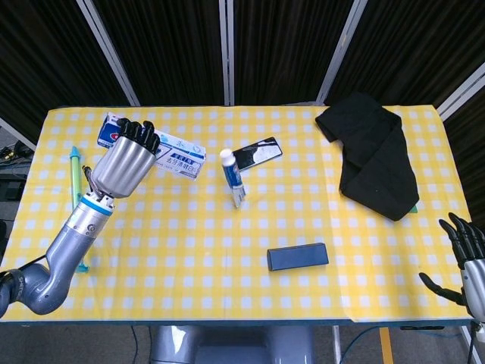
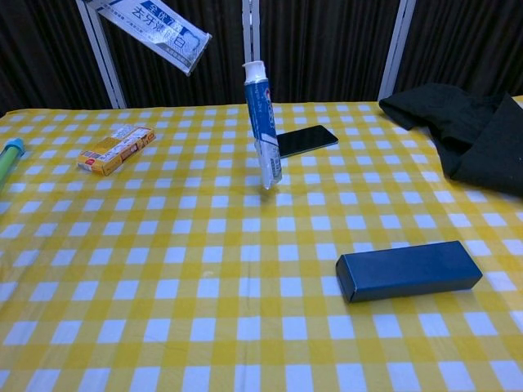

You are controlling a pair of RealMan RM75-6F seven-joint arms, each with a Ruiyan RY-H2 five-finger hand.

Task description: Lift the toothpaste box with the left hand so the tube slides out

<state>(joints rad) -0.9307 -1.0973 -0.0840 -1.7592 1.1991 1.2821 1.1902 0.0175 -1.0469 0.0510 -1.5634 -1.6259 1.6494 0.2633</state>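
Observation:
My left hand [image 1: 124,163] grips the white and blue toothpaste box [image 1: 163,150] high above the table's far left, tilted with its open end lower toward the right. In the chest view only the box's lower end [image 2: 155,28] shows at the top edge. The toothpaste tube [image 1: 233,176] is out of the box, nearly upright with its white cap up, its tail end at the tablecloth beside the phone; the chest view shows the tube [image 2: 262,135] too. My right hand [image 1: 470,265] hangs open at the table's near right corner, holding nothing.
A black phone [image 1: 255,154] lies just behind the tube. A dark blue box [image 1: 297,257] sits front centre, a small orange box [image 2: 117,149] far left, a green and blue water squirter [image 1: 74,178] at the left edge, a black cloth [image 1: 373,152] at the far right.

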